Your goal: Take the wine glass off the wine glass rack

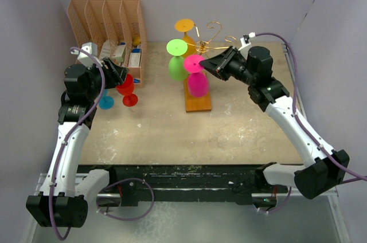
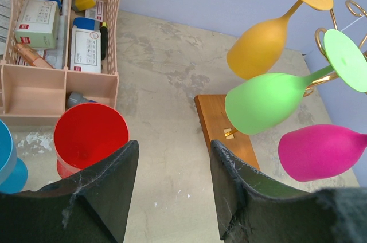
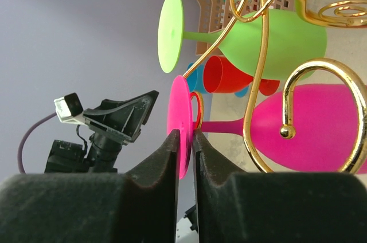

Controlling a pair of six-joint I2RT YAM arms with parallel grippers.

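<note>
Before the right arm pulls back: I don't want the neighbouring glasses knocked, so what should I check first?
1. Right gripper pinches the pink glass by its foot: ok.
2. Pink glass free of the rack: not ok, its stem sits in a gold hook.
3. Room beside the green glass: cannot tell, it hangs close.
4. Left gripper open, empty, away from the rack: ok.
5. Red glass standing well away from the rack: ok.

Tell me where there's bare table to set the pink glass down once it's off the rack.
Widest: the table strip between the wooden base and the arm mounts. Also bare right of the base, under the right arm. Crowded: the red glass and blue glass by the organizer, and under the hanging green glass and pink glass.
</note>
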